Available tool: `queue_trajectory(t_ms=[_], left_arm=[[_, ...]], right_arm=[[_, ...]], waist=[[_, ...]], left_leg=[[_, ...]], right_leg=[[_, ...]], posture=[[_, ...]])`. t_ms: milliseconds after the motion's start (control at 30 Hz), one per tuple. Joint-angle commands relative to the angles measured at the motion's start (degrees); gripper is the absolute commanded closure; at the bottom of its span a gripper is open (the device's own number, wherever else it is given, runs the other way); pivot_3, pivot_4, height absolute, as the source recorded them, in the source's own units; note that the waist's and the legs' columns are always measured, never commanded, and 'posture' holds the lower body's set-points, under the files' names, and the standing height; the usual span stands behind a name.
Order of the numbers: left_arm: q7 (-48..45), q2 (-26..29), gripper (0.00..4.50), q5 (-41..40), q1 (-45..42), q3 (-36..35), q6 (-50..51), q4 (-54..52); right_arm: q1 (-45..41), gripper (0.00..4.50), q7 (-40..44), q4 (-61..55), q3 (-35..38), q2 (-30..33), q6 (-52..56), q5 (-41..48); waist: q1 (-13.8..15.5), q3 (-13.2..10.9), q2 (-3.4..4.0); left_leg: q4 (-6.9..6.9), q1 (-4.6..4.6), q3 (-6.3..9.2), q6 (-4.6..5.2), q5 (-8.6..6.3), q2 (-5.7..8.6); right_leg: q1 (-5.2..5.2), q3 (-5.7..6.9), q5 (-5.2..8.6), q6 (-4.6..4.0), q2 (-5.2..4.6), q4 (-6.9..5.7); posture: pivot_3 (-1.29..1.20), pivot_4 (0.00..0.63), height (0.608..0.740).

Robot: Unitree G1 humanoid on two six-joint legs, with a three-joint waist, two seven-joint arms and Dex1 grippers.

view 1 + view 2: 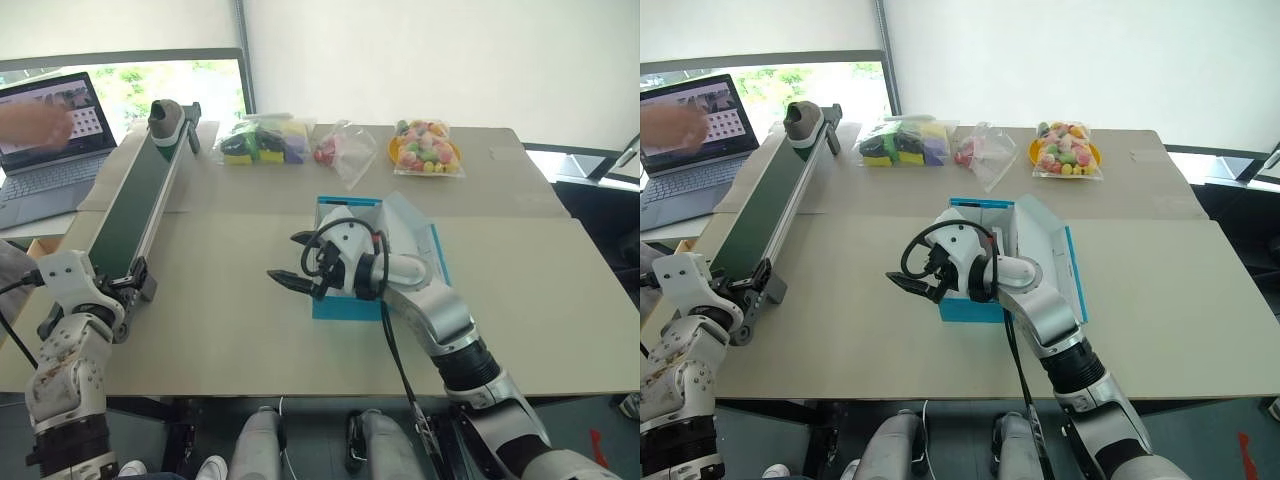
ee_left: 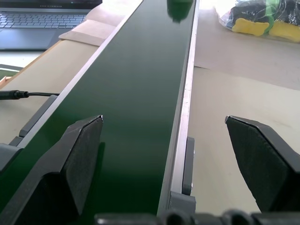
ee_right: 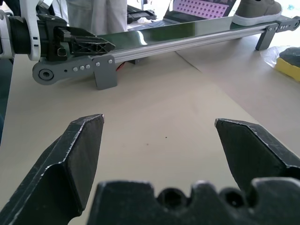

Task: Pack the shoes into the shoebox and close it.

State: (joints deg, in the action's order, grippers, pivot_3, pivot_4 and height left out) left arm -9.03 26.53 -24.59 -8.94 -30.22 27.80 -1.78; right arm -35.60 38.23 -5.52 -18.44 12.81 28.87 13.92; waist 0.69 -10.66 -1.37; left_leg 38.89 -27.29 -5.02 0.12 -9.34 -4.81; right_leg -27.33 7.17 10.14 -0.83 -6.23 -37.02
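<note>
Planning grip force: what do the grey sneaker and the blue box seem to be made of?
The grey low-top sneaker: likely matte fabric or suede, with a smooth pale rubbery sole. The bright blue rectangular shoebox: apparently thin matte cardboard, white inside, with a flat hinged lid.

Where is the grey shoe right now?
The grey shoe sits on the far end of the green conveyor belt, on the robot's left, beside the laptop.

1. Bare counter [image 1: 240,330] runs between the conveyor [image 1: 140,205] at the left of the frame and the shoebox [image 1: 345,300] at centre.
2. The right hand [image 1: 290,262], fingers spread, hangs over that gap.
3. A shoe [image 1: 167,122] blocks the conveyor's far end.
4. Clear bags [image 1: 265,140] line the upper edge.
</note>
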Motion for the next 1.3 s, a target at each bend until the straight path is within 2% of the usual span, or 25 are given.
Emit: queue_trajectory(t_ms=[33,733,1300], left_arm=[[-0.27,1.10,0.00,0.28,-0.80,-0.46,-0.86,-1.36],[-0.47,5.08,0.00,3.58,-0.72,-2.17,-4.33,3.30],[-1.25,5.55,0.00,3.88,-1.24,-2.01,-3.76,3.60]], right_arm=[[-0.47,0.02,-0.59,-1.12,1.29,-0.30,-0.15,-0.31],[0.61,0.02,-1.30,-2.80,2.25,-0.98,3.66,1.04],[0.77,0.02,-2.73,-2.79,2.78,-1.88,3.36,0.98]], waist=[[-0.01,0.00,0.00],[-0.01,0.01,-0.01],[-0.03,0.01,-0.01]], left_leg=[[0.00,0.00,0.00,0.00,0.00,0.00],[0.00,0.00,-0.01,0.00,0.00,0.00],[0.00,0.00,-0.01,0.00,0.00,-0.01]], right_leg=[[0.00,0.00,0.00,0.00,0.00,0.00],[-0.01,-0.01,0.00,0.00,0.00,-0.02],[-0.02,0.00,0.00,0.00,0.00,-0.02]], posture=[[0.00,0.150,0.681],[0.00,0.150,0.681],[0.00,0.150,0.681]])
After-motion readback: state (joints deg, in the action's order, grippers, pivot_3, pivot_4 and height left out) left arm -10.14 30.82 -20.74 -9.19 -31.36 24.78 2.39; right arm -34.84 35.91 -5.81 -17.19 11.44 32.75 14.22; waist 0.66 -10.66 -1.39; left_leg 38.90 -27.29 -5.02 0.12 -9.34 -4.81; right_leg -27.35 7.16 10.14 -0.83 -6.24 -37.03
